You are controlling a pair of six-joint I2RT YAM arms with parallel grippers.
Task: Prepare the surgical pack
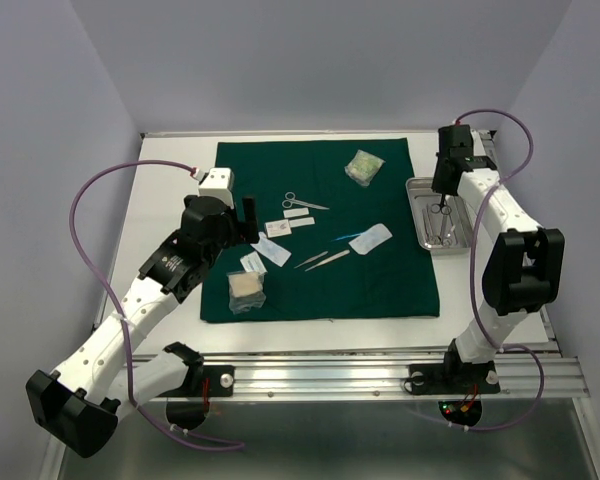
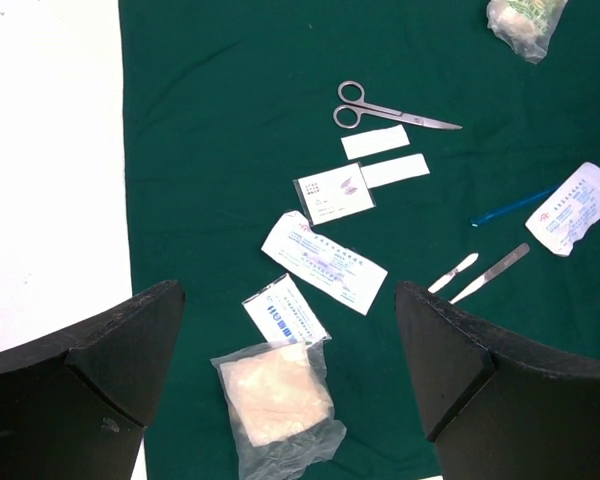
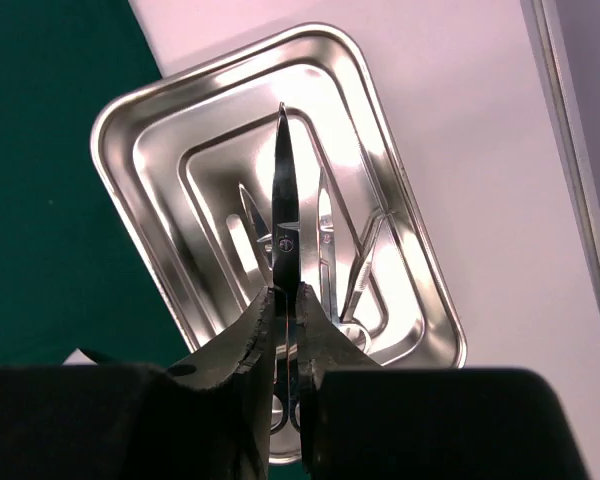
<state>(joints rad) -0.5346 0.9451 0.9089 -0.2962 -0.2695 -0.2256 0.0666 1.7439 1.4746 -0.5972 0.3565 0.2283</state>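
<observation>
A dark green drape (image 1: 320,230) covers the middle of the white table. A steel tray (image 1: 462,232) stands just off its right edge. My right gripper (image 1: 441,205) is over the tray, shut on a pair of metal scissors (image 3: 285,200) that point away above the tray (image 3: 195,85). Other metal instruments (image 3: 365,265) lie in the tray. My left gripper (image 1: 242,222) is open and empty above the drape's left part (image 2: 220,150), over a bagged gauze pad (image 2: 275,395). A second pair of scissors (image 2: 390,110), forceps (image 2: 490,272) and white packets (image 2: 325,262) lie on the drape.
A second bagged gauze (image 1: 364,166) lies near the drape's far edge. A blue-handled tool (image 2: 510,207) and a white packet (image 2: 575,208) lie right of centre. Bare white table (image 1: 165,200) runs along the drape's left side. A metal rail (image 1: 380,375) borders the near edge.
</observation>
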